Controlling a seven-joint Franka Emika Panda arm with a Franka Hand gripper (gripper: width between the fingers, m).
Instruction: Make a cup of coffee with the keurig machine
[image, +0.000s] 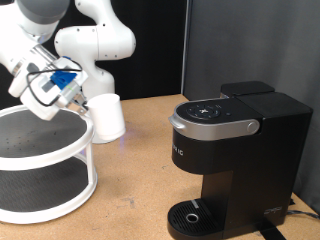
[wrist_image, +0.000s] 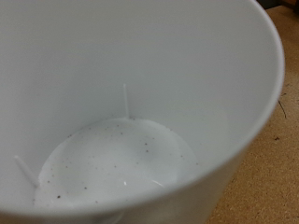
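Observation:
The white cup (image: 107, 117) is at the end of my gripper (image: 84, 100), just beside the upper tier of the white rack in the exterior view's left half. The gripper's fingers are closed on the cup's rim side. In the wrist view the cup's white inside (wrist_image: 121, 112) fills the picture, with small dark specks on its bottom; the fingers do not show there. The black keurig machine (image: 225, 150) stands at the exterior view's right with its lid down. Its round drip tray (image: 190, 215) has nothing on it. The cup is well apart from the machine.
A white two-tier round rack (image: 45, 165) with dark shelves stands at the exterior view's left. The wooden table (image: 140, 170) runs between the rack and the machine. A black curtain hangs behind.

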